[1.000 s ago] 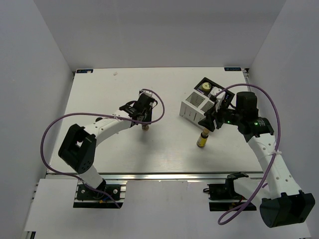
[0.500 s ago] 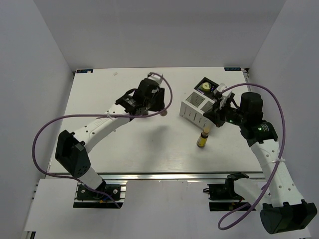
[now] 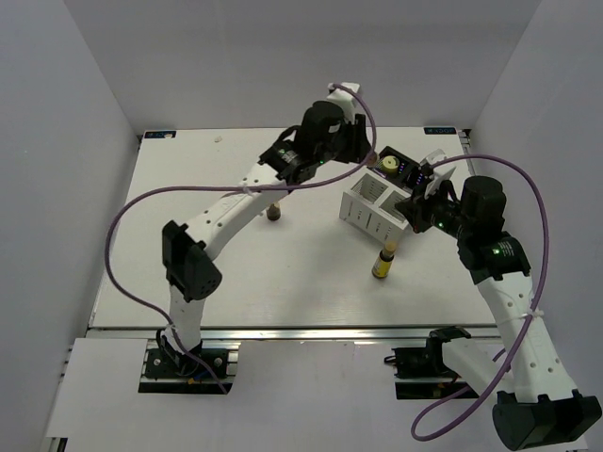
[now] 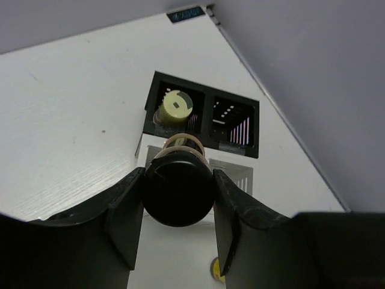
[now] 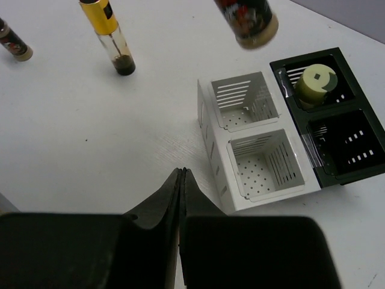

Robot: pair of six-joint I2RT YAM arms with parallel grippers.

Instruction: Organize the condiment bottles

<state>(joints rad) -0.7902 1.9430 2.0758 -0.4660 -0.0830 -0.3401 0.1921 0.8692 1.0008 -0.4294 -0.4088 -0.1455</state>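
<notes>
In the left hand [image 4: 178, 177], fingers part-spread and clamped on the black cap: a dark bottle with a tan base [image 5: 248, 21]. Hangs clear of the desk [image 3: 188, 273], toward the far right corner, over the seam between the white rack [image 5: 207, 123] and the black box [image 5: 346, 176]. Impossible to tell the exact compartment beneath.

Four condiment bottles in all:
- One in that hand.
- One, a cream jar [image 5: 317, 84], sits in the box's compartment farther from the desk's right edge.
- One, a slim yellow bottle [image 3: 381, 266], rests on the desk just beside the rack, toward the near edge.
- One, a short dark-brown bottle [image 3: 274, 213], stands near the middle of the desk, well apart from the rack on the side toward the left edge.

Right hand [image 5: 182, 180]: fingers pressed fully together, holding nothing. Hovers by the rack's side toward the right edge.

Two white slatted compartments in the rack and two black ones in the box, the second black one showing purple lights [image 4: 240, 127]. Beneath the held bottle, only rack walls and box rim. Right hand near, apart from the bottle.
</notes>
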